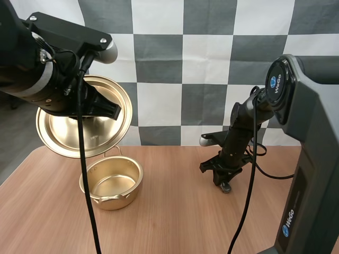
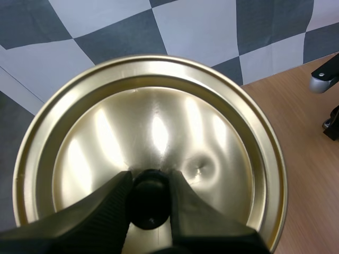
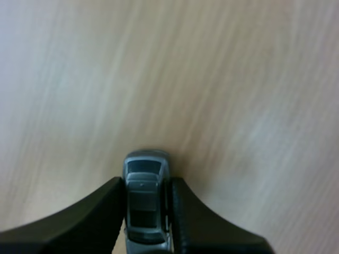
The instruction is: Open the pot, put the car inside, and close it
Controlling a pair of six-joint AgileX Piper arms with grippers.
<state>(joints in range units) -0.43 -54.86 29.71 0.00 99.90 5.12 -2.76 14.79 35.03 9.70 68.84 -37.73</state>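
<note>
A gold pot stands open on the wooden table at the left, with nothing inside. Above and behind it my left gripper holds the gold lid in the air, tilted on edge; in the left wrist view its fingertips pinch the lid's black knob against the shiny lid. At the right my right gripper is down at the table. Its fingers are shut on a small grey toy car, gripped by its sides just above the wood.
The wooden table runs across the front, with bare wood between the pot and my right gripper. My right arm's large upper link stands at the right edge. The table's left back corner is near the pot.
</note>
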